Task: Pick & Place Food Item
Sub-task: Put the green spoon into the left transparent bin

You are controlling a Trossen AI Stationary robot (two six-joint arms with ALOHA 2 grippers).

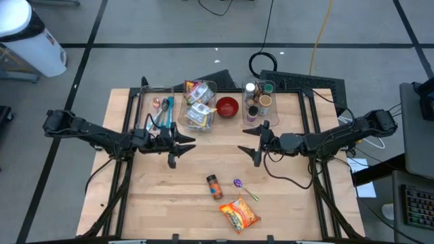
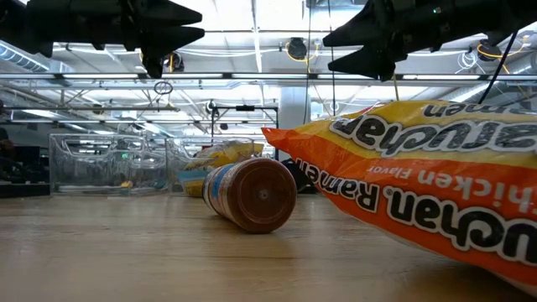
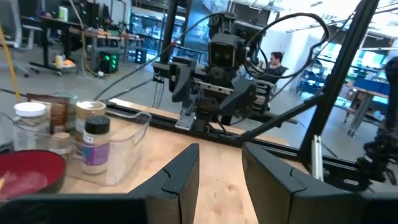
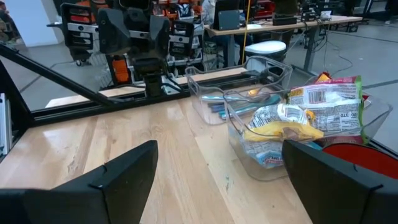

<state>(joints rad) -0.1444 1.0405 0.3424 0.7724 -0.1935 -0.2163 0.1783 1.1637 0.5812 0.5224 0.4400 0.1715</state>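
An orange ramen packet (image 1: 239, 215) lies flat near the table's near edge; it fills the right of the low view (image 2: 419, 180). A brown spice jar (image 1: 215, 186) lies on its side beside it, and a purple spoon (image 1: 239, 184) lies behind the packet. My left gripper (image 1: 178, 149) hovers open and empty left of the table's middle. My right gripper (image 1: 252, 142) hovers open and empty right of the middle. Both are held above the table, facing each other.
At the far side stand a clear bin with utensils (image 1: 157, 108), a clear bin of snack packets (image 1: 196, 108), a red bowl (image 1: 227, 106) and a clear bin of jars (image 1: 258, 100). Bare wood lies between the grippers and the near items.
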